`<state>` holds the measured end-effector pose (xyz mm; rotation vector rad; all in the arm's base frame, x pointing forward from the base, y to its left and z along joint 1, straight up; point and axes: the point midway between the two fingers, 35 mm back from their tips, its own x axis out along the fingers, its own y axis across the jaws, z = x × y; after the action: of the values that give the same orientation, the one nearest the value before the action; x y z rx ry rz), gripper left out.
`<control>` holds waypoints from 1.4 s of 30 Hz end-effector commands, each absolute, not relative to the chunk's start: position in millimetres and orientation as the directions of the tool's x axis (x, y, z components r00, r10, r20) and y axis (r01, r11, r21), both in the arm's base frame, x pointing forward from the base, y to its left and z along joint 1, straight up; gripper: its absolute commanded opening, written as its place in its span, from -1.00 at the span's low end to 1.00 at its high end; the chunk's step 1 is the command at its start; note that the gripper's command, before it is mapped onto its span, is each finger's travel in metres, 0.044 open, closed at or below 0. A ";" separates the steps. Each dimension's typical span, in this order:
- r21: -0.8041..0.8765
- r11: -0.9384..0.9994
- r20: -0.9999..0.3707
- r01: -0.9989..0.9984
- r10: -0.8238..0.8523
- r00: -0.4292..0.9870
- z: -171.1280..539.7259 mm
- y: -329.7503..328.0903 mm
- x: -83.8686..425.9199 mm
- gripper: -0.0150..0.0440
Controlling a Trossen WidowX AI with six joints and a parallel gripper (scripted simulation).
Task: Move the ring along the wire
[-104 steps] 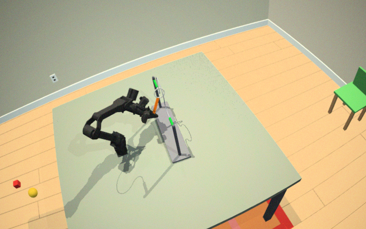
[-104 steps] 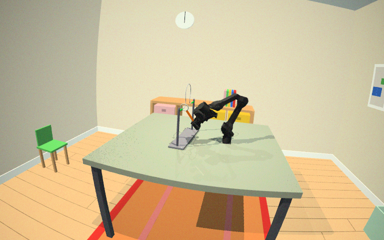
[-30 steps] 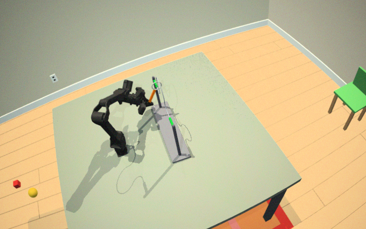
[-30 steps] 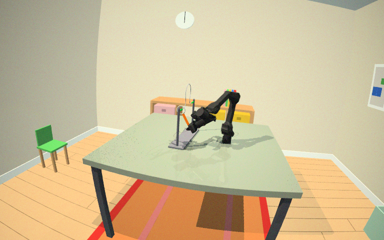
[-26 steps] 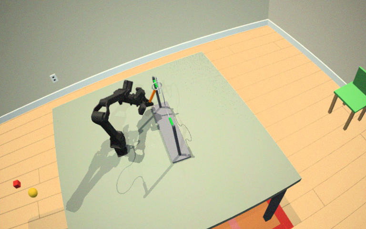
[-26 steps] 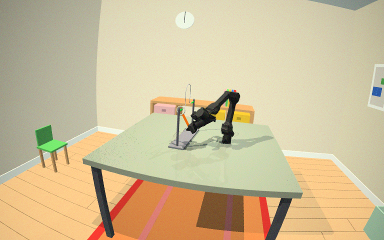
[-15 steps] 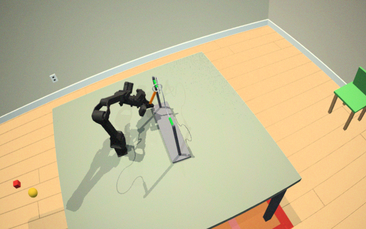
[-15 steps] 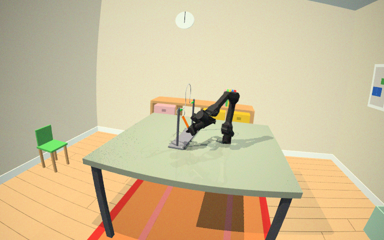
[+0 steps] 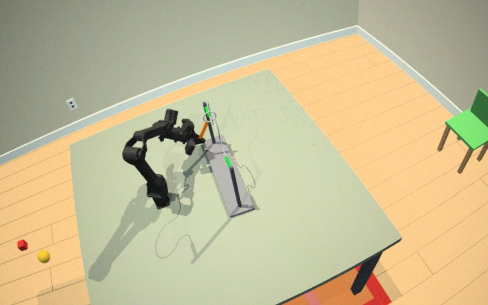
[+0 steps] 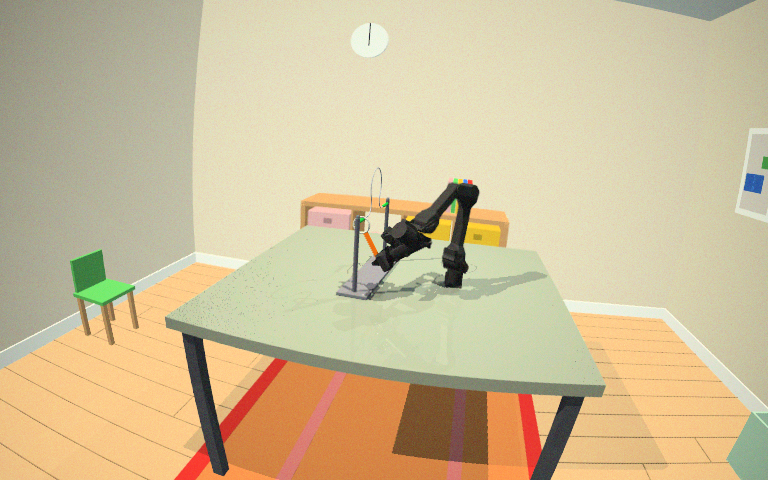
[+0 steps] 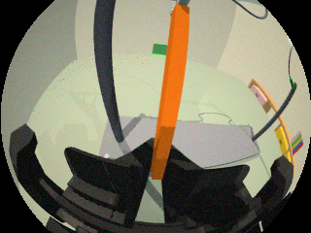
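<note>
The ring point(image 9: 204, 119) point(image 10: 369, 225) is at the inner end of the green part point(image 9: 206, 110) point(image 10: 362, 219) beside one post point(image 9: 211, 132) point(image 10: 355, 261) point(image 11: 104, 58). The wire seems to pass through it; contact cannot be told. The orange handle point(image 9: 203, 130) point(image 10: 370, 244) point(image 11: 175, 63) slants down from the ring. My gripper point(image 9: 201, 140) point(image 10: 378, 261) point(image 11: 158, 143) is shut on its lower end. The other green part point(image 9: 228, 161) point(image 10: 385, 204) point(image 11: 293, 83) is at the other post point(image 9: 235, 187) point(image 11: 274, 116). In the wrist view the ring is mostly out of frame.
The thin grey wire point(image 10: 371, 190) rises in a tall arch between the green parts. Both posts stand on a grey base point(image 9: 225, 181) point(image 11: 204, 141) on the pale green table point(image 9: 314, 211) point(image 10: 465, 333). The post by the ring stands close beside the handle.
</note>
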<state>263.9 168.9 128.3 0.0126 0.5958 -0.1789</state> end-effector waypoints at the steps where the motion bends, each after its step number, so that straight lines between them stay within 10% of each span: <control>1: -0.038 0.984 -0.559 0.174 -0.165 0.812 127.5 168.9 263.8 -1.00; 8: -0.038 0.984 -0.559 0.174 -0.165 0.812 127.5 168.9 263.8 -1.00; 20: -0.040 0.984 -0.560 0.172 -0.164 0.812 129.1 169.5 262.2 0.05; 42: -0.038 0.984 -0.563 0.173 -0.164 0.810 154.9 177.3 223.0 0.05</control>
<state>223.9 177.6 152.0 0.0093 0.6063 -0.1789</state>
